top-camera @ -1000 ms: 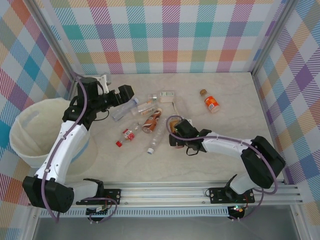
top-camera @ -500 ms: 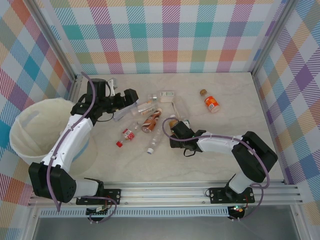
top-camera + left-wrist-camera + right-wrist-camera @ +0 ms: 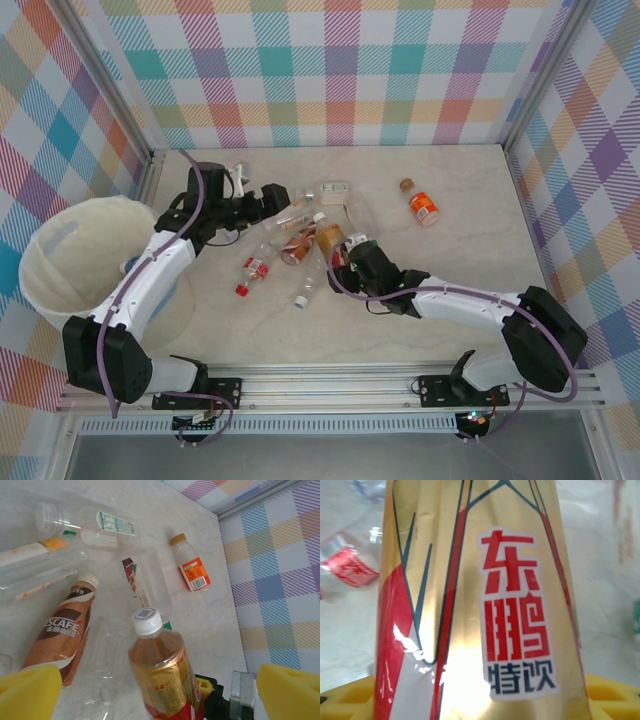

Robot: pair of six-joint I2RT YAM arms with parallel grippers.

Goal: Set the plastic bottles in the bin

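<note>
My right gripper is shut on a gold and red plastic bottle with a white cap, held tilted up off the table. Its label stands between my yellow pads. My left gripper hangs open over the pile, and the gold bottle rises between its yellow fingertips without touching them. A brown coffee bottle, clear bottles and an orange-label bottle lie on the table. The bin stands at the far left.
A small red-label bottle and a clear one lie in front of the pile. The orange-label bottle lies alone at the back right. Checked walls close in the table on three sides, and a metal rail runs along the near edge.
My right gripper has closed on the gold bottle and tipped it up off the table. My left gripper has moved a little to the right.
</note>
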